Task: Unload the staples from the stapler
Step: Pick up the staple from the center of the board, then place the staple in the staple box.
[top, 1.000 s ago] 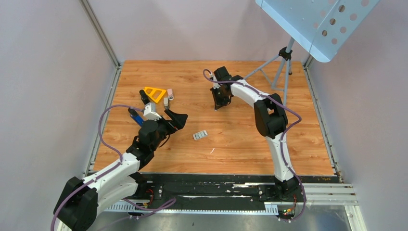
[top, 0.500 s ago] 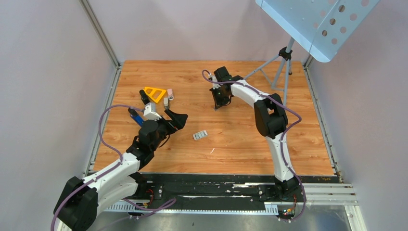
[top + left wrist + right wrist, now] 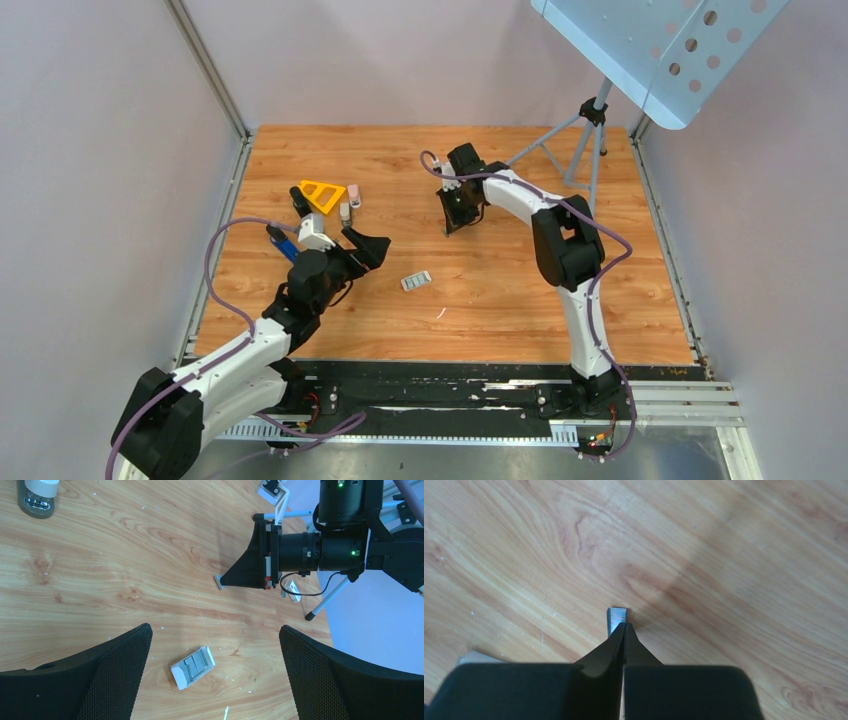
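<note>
Just beyond the tips of the fully closed right gripper (image 3: pixel 624 626) lies the staple strip (image 3: pixel 616 615), grip unclear.

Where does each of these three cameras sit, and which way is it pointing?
Top external: fixed above and behind the arms, looking down at the wooden table; both arms show whole.
Left wrist: on the left arm, looking down across the table toward the right arm; its open left fingers frame the bottom.
Right wrist: on the right arm, looking straight down at the wood; its shut right fingers show.
Shared: top and left wrist both show the grey-and-white block.
</note>
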### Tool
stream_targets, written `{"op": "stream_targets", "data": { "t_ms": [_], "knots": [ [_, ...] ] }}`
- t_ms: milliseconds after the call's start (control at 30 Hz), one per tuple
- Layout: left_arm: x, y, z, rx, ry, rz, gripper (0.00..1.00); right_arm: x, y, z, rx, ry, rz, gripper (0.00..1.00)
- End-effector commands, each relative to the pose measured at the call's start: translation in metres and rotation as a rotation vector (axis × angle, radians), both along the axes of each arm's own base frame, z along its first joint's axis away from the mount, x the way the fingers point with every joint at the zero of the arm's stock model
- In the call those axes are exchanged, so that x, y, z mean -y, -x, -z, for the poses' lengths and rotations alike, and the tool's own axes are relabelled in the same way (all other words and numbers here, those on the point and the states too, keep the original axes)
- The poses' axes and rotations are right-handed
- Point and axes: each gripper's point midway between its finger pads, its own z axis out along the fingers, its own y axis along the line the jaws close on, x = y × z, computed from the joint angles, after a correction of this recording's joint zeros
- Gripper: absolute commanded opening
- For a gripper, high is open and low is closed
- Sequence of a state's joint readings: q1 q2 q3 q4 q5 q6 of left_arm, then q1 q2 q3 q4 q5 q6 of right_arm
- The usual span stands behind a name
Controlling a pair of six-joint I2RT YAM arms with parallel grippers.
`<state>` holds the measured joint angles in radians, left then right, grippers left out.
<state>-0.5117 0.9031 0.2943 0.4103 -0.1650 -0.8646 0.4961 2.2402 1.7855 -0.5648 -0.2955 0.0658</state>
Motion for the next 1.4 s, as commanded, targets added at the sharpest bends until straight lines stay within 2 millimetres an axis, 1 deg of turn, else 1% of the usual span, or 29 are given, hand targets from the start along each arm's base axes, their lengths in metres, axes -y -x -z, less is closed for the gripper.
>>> {"op": "stream_targets", "data": {
  "t_ms": [0,100,333,567,667,700,800,1000,1133,1167,1233,1367],
  "knots": [
    [-0.004,0.001,-0.005,0.041,0.020,-0.011,1.00,0.000,0.013,-0.022,-0.026,-0.076,-0.009,0.00],
    [-0.003,0.002,-0.009,0.066,0.047,-0.005,1.00,-0.002,0.017,-0.033,-0.036,-0.126,-0.003,0.00],
    [0.004,0.005,-0.024,0.130,0.126,0.030,1.00,-0.005,0.037,-0.052,-0.088,-0.263,0.014,0.00],
    [0.017,0.008,-0.041,0.190,0.213,0.094,1.00,-0.016,0.068,-0.074,-0.171,-0.447,0.022,0.00],
    [0.021,0.009,-0.041,0.189,0.239,0.114,1.00,-0.022,0.080,-0.082,-0.215,-0.524,0.021,0.00],
    [0.023,0.010,-0.041,0.186,0.245,0.122,1.00,-0.025,0.082,-0.087,-0.224,-0.550,0.018,0.00],
    [0.027,0.011,-0.040,0.174,0.272,0.140,1.00,-0.031,0.090,-0.093,-0.260,-0.615,0.012,0.00],
    [0.035,0.010,-0.034,0.108,0.354,0.158,1.00,-0.041,0.096,-0.112,-0.312,-0.724,0.000,0.00],
    [0.038,0.011,-0.040,0.130,0.426,0.175,1.00,-0.048,0.097,-0.129,-0.344,-0.796,-0.004,0.00],
    [0.039,0.012,-0.044,0.147,0.451,0.180,0.99,-0.049,0.098,-0.132,-0.352,-0.810,-0.006,0.00],
    [0.040,0.011,-0.046,0.157,0.489,0.188,0.98,-0.051,0.100,-0.138,-0.363,-0.836,-0.009,0.00],
    [0.049,0.011,-0.048,0.163,0.550,0.234,0.91,-0.053,0.102,-0.143,-0.367,-0.855,-0.018,0.00]
  ]
}}
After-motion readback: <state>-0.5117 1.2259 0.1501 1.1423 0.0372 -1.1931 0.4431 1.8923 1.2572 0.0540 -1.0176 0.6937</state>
